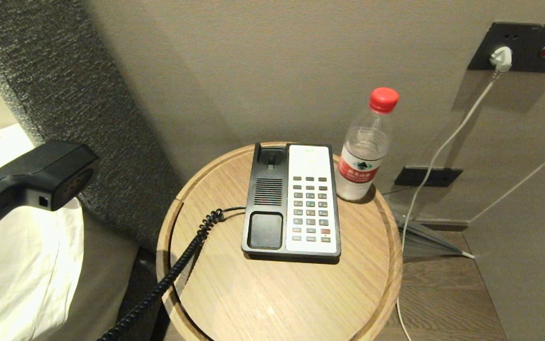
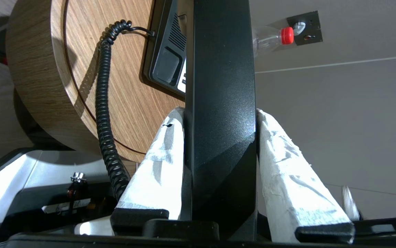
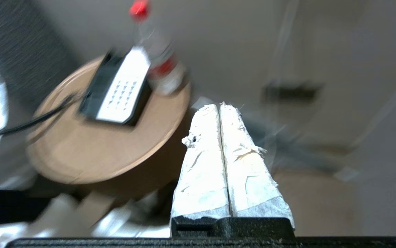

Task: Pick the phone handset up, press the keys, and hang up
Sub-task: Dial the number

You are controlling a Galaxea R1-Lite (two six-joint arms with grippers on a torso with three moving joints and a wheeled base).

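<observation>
The black phone handset [image 1: 31, 177] hangs in the air left of the round table, off the phone base [image 1: 292, 201]. In the left wrist view my left gripper [image 2: 220, 115] is shut on the handset [image 2: 220, 86], one white-taped finger on each side of its slim body. The coiled cord [image 1: 177, 267] runs from the base's left side down over the table edge. The base's cradle is empty and its white panel of keys [image 1: 310, 208] lies uncovered. My right gripper [image 3: 219, 105] is shut on nothing, off the table's side, above and right of the phone [image 3: 117, 91].
A water bottle with a red cap [image 1: 365, 147] stands right beside the phone base on the wooden table [image 1: 272, 293]. A padded headboard [image 1: 64, 71] and white pillow [image 1: 21, 265] lie left. Wall sockets with a white cable [image 1: 443, 147] are at the right.
</observation>
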